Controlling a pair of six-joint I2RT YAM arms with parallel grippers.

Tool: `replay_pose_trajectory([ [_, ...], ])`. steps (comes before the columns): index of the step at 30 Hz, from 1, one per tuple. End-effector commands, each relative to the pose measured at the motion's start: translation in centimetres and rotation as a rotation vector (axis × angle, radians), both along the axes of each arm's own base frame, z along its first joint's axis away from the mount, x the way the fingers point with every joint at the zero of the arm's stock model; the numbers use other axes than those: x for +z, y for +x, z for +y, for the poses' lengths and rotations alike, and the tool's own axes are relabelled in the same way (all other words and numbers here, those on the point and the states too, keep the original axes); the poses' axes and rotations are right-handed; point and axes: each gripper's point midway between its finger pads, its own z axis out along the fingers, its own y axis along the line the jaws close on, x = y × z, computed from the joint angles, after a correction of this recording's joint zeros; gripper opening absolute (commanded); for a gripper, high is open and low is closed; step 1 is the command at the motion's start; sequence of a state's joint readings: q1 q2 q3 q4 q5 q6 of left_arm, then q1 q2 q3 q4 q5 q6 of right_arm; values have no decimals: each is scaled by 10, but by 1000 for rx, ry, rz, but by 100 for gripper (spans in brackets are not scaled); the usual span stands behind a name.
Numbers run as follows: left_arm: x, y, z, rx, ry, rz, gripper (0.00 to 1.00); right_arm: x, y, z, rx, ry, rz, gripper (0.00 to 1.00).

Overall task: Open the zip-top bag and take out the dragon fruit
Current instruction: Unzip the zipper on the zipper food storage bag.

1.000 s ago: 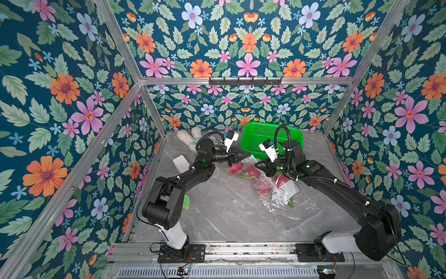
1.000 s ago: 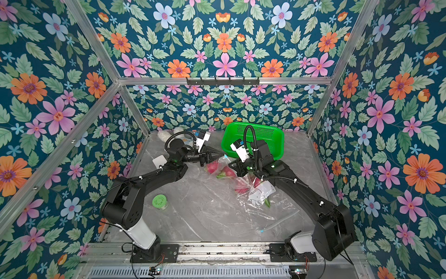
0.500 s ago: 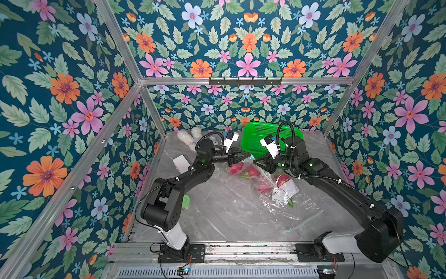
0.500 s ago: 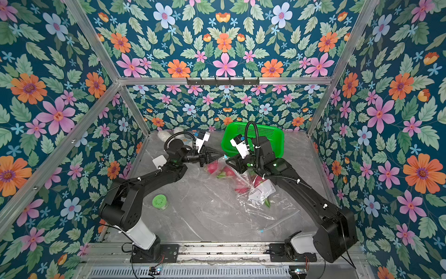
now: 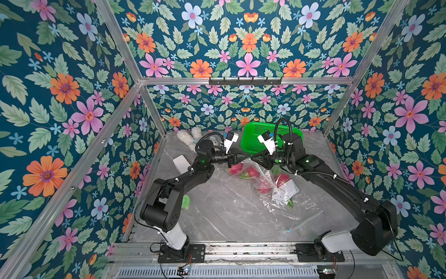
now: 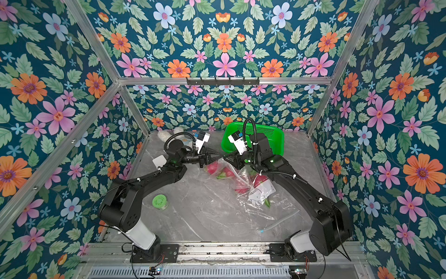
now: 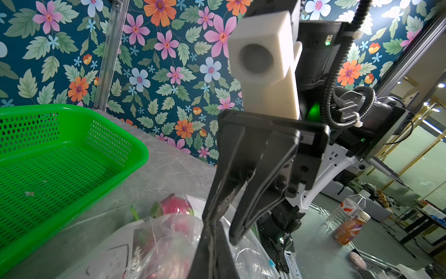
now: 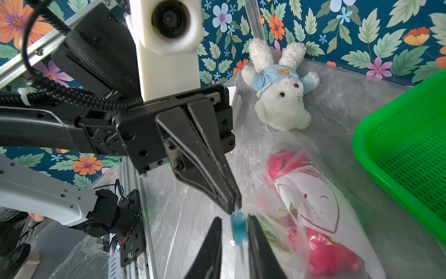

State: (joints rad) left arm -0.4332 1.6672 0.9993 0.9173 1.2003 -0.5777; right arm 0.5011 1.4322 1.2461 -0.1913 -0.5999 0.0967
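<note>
**Bag-opening stage, both arms engaged.** The dragon fruit (image 5: 252,172) lie inside the clear zip-top bag (image 5: 284,193), which rests on the marble table (image 5: 217,217) directly beneath and just in front of the two meeting grippers. In both top views, two fruits sit close under the fingertips. Two more lie farther along the bag, under the right arm, partly hidden by the bag's white printed panel. Each fruit is oval and magenta-pink with green-tipped scales, and the crumpled film blurs their outlines.

The left gripper (image 8: 233,205) is fully closed, and its tips pinch the film at the bag's top edge, raising that edge off the table. The right gripper (image 8: 234,217) faces it tip to tip, with its jaws only narrowly parted. The bag's blue slider (image 8: 238,227) stands between its fingers (image 8: 259,246), and a sliver of gap shows on one side. Whether either pad presses the slider cannot be told. In a top view the two grippers meet almost point to point (left gripper (image 6: 220,157), right gripper (image 6: 226,158)).

A green perforated basket (image 5: 248,142) stands just behind the right gripper, empty of fruit. A white plush rabbit (image 8: 281,96) in a blue shirt lies behind the left gripper, by the rear wall. A white card (image 5: 181,163) lies beside the left arm's wrist. A small round green lid (image 6: 159,201) sits well apart from the grippers, near the left arm's base.
</note>
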Motion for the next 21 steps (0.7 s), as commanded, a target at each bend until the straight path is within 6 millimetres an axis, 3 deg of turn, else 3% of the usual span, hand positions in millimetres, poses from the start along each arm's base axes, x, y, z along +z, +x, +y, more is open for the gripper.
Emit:
replay_pose_trajectory([
  [1, 8, -3, 1, -5, -14, -38, 0, 5, 1, 4, 20, 18, -13, 14],
  [8, 12, -4, 2, 0, -18, -48, 0, -2, 1, 5, 18, 18, 8, 13],
  [16, 12, -5, 2, 5, -20, -50, 0, -4, 2, 5, 13, 22, 15, 21],
  [21, 13, -6, 3, 8, -20, -53, 0, -3, 2, 4, 6, 24, 9, 7],
])
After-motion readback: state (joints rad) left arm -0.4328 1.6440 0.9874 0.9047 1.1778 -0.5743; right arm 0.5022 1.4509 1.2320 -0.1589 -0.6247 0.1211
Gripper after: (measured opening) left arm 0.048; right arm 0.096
